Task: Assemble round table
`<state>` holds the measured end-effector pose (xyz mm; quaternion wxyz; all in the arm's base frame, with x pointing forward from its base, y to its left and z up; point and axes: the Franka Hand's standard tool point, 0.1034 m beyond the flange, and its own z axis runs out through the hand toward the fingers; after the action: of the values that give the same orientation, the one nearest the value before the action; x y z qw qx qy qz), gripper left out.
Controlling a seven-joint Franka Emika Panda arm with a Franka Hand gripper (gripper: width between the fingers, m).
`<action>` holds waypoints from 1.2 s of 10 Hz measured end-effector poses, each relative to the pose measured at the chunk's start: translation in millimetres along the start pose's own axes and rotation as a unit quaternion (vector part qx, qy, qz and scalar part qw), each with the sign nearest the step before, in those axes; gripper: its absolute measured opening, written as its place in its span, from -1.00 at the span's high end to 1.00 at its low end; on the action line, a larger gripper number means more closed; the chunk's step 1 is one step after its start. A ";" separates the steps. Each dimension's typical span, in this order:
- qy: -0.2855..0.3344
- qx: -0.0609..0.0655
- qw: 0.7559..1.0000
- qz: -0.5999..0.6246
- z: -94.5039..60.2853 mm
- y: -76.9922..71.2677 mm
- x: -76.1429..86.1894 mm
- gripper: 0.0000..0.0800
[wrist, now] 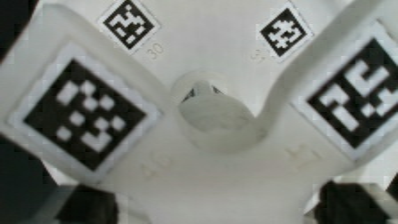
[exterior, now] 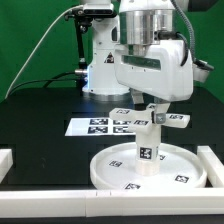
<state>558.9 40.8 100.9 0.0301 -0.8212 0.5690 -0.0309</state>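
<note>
One upright leg on the disc, directly beneath the gripper

No legible words, only tags and small printed numbers

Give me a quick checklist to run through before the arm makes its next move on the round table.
1. Round disc flat on the table between the white rails: ok.
2. Leg upright at the disc's middle: ok.
3. Base piece on top of the leg: ok by the exterior view; whether it is fully seated, cannot tell.
4. Gripper directly over the base piece: ok.
5. Jaws opening on the base piece: ok.
6. Marker board clear of the parts: ok.
</note>
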 end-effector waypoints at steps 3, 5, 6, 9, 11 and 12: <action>-0.009 0.003 0.998 -0.060 -13.9 -7.1 -4.0 -0.62; -0.016 0.009 0.985 -0.172 -30.8 -13.6 -9.5 -0.62; -0.013 0.010 0.969 -0.245 -31.2 -13.8 -10.8 -0.62; -0.012 0.009 0.883 -0.470 -27.8 -10.0 -5.3 -0.62; -0.012 0.009 0.843 -0.538 -26.1 -8.7 -4.9 -0.62; -0.012 0.009 0.829 -0.559 -26.1 -8.6 -4.6 -0.62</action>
<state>563.1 47.7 127.6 0.0216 -0.9990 0.0115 -0.0381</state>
